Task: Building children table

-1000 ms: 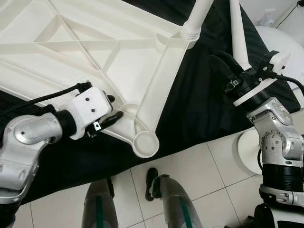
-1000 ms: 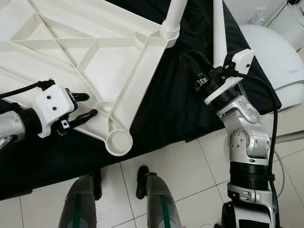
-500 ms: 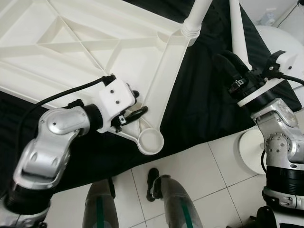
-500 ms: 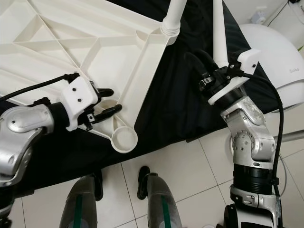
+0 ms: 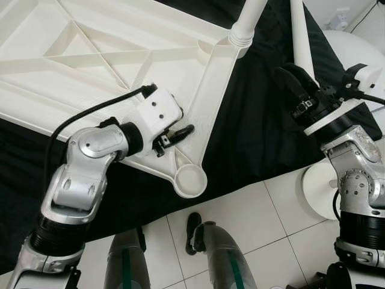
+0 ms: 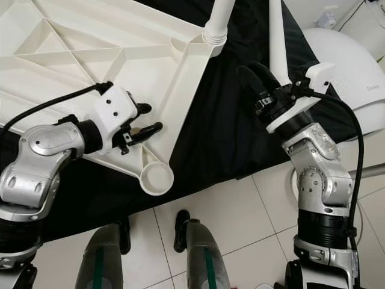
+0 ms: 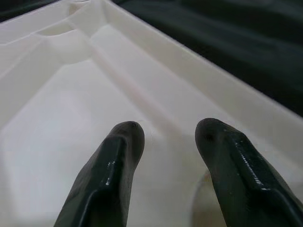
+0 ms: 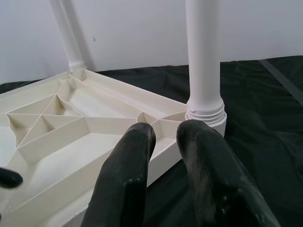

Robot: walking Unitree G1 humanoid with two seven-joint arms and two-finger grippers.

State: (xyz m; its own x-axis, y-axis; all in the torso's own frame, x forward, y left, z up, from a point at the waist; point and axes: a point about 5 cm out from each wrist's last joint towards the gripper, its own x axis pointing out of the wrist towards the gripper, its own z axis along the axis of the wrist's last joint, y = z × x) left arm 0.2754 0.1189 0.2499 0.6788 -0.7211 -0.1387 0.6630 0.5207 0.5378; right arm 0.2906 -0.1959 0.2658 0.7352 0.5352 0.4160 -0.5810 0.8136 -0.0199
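Left eye view: our left gripper (image 5: 181, 133) has advanced from the near edge of the inverted white tabletop (image 5: 90, 72) onto its ribbed underside, and now moves just beyond the empty round leg socket (image 5: 192, 180) at the near corner. One second ago it lay at the panel's rim; the elbow has since swung up and inward. In the left wrist view its two black fingers (image 7: 118, 161) stand apart, holding nothing, with the moulded channel of the panel directly beneath them. The tabletop lies upside down on a black cloth (image 5: 264, 138), and a white leg (image 5: 248, 21) is already seated in the far corner socket.

Our right gripper (image 6: 260, 75) has drifted only slightly and hovers over the cloth beside a second white pole (image 6: 277, 36). In the right wrist view its fingers (image 8: 130, 175) show a narrow gap and grasp nothing.

We judge the left arm's shift as a move still under way over the panel near the open socket, where another leg can be pressed in. Assembly appears partly complete, with the near socket still unfilled.
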